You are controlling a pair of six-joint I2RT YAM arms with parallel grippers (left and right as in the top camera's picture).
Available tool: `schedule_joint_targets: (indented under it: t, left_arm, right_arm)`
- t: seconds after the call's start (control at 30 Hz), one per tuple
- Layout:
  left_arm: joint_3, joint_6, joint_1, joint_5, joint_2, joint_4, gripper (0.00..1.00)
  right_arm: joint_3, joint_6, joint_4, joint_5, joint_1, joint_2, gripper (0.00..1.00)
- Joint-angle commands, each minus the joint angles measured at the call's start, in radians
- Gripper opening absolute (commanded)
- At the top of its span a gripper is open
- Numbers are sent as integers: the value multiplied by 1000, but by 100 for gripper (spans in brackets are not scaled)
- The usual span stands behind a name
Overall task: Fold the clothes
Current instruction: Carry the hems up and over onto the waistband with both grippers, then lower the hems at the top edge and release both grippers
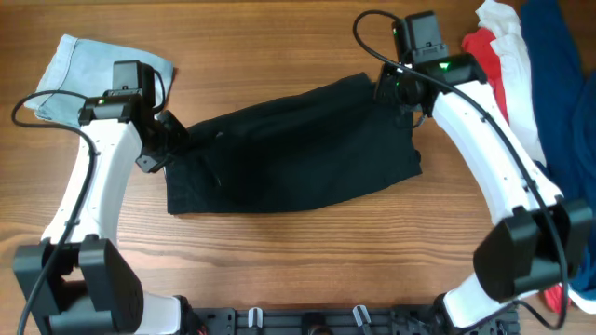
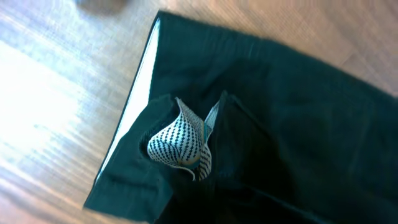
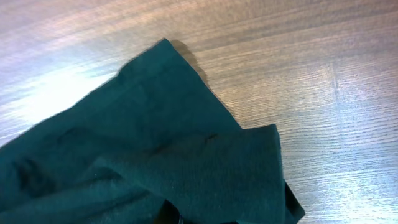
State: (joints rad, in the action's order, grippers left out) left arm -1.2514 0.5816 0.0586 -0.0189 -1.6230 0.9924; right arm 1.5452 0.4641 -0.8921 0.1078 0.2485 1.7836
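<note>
black shorts (image 1: 289,149) spread flat mid wooden table (image 1: 279,261), between both arms. left gripper (image 1: 163,140) at shorts' left edge, jaws together. right gripper (image 1: 393,93) at shorts' upper right corner, jaws together. cloth pinched or not: cannot tell. speckled pale inner fabric (image 2: 180,143) pokes out of the black cloth in left wrist view. light-blue denim piece (image 1: 74,65) far left, touching nothing black. red, white and blue garments (image 1: 512,56) piled far right.
</note>
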Motion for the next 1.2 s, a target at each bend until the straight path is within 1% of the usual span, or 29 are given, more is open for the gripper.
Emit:
schedule_joint_targets:
  t: [0.0,0.07,0.23,0.27,0.3,0.33,0.37,0.4,0.47,0.57,0.7,0.87,1.0,1.17]
  left_arm:
    - [-11,11,18,166,-23,-32,4]
    - [-11,11,18,193,-23,-54,4]
    - [-11,10,18,197,-25,-81,5]
    - [-11,10,18,201,-26,-87,11]
    - [-11,10,18,205,-26,-92,53]
    - [-11,10,18,212,-26,-99,94]
    - [-11,10,18,214,-26,-102,100]
    - [-11,10,18,214,-25,-103,100]
    - [-11,10,18,212,-25,-103,100]
    - [-11,10,18,210,-24,-95,100]
    - [-11,10,18,210,-24,-50,100]
    - [-11,10,18,149,-24,-33,100]
    - [-11,10,18,87,-26,-7,100]
    - [-11,10,18,75,-27,22,100]
  right_arm:
    - [13,-20,14,135,-44,48,5]
    - [13,-19,19,135,-44,61,4]
    - [13,-19,41,135,-44,74,6]
    - [13,-19,51,135,-44,74,16]
    - [13,-19,61,135,-44,74,49]
    - [13,-19,70,135,-44,74,71]
    - [13,-19,74,135,-44,74,86]
    - [13,-19,76,135,-44,74,91]
    - [13,-19,77,137,-44,74,95]
    - [13,-19,77,140,-44,74,97]
    - [13,-16,35,140,-46,74,100]
    - [13,-6,-26,139,-50,74,100]
    - [12,51,-105,143,-58,74,100]
    - [11,60,-175,117,-78,74,99]
